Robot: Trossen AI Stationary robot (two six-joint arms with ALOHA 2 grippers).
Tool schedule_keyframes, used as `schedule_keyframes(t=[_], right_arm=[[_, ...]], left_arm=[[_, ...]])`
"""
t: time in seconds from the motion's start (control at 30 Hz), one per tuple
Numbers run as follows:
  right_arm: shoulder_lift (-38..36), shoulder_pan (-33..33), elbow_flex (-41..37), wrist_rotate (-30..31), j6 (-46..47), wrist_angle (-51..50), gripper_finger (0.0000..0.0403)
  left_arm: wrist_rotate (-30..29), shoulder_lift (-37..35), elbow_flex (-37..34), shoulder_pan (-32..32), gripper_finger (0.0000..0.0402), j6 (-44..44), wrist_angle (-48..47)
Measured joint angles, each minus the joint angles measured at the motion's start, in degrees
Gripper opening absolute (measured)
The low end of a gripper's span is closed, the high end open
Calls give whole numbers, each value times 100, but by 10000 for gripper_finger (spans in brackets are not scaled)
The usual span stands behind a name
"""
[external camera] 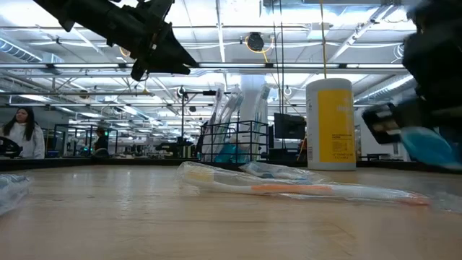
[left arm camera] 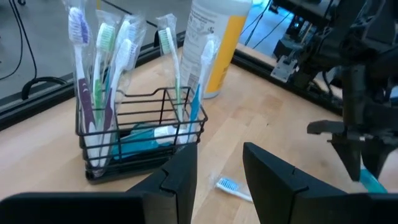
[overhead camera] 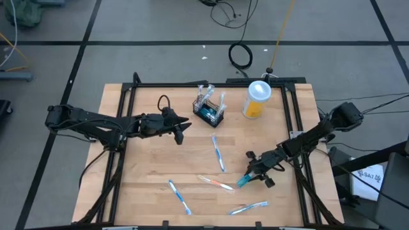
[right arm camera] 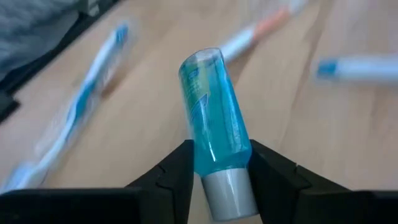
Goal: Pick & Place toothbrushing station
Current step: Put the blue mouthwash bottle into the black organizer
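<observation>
- Basket first: the toothbrushing station (overhead camera: pixel 209 112), a small black wire caddy, stands at the far middle of the table (overhead camera: pixel 153 166), just beside the yellow cup (overhead camera: pixel 256 100) with its white lid. It already holds several wrapped toothbrushes upright, with something teal lying in its bottom.
- Your right gripper (right arm camera: pixel 219 163) is at the near right of the table, its fingers closed against a clear blue tube (right arm camera: pixel 214 112) with a silver cap. The tube is clamped near the cap end and juts out past the fingertips, so you have the heavier end sticking out free.
- In the low view the tube appears to be off the wood, though that side of the picture is blurred.
- Your left gripper (left arm camera: pixel 219 165) hovers above the table to the left of the caddy, fingers parted with nothing between them. It faces the basket, probably waiting clear of the right arm's route.
- Loose toothbrushes (overhead camera: pixel 218 153) are scattered over the near half of the table, one with its head close to the caddy; these look like the work left.
- The tube will probably go to the caddy next. Watch the upright brushes: they crowd the opening, so a tilted tube could snag a wrapper.
</observation>
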Motion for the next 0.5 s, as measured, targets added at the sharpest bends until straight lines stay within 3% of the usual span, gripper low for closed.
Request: schedule_keyframes(t=[0.2,0.37,0.5], right_arm=[[-2,-308,1007,380,-1682,-1062,126],[99,-816,1982,947,-3163,-2428,126],[99,-1304,2317,1035,-3898,-2466,125]], left_arm=[[131,2,3,0,136,-424,206],[932,118,3,-27,136,-109,494],[1290,473,5,-137,136,-53,1155]])
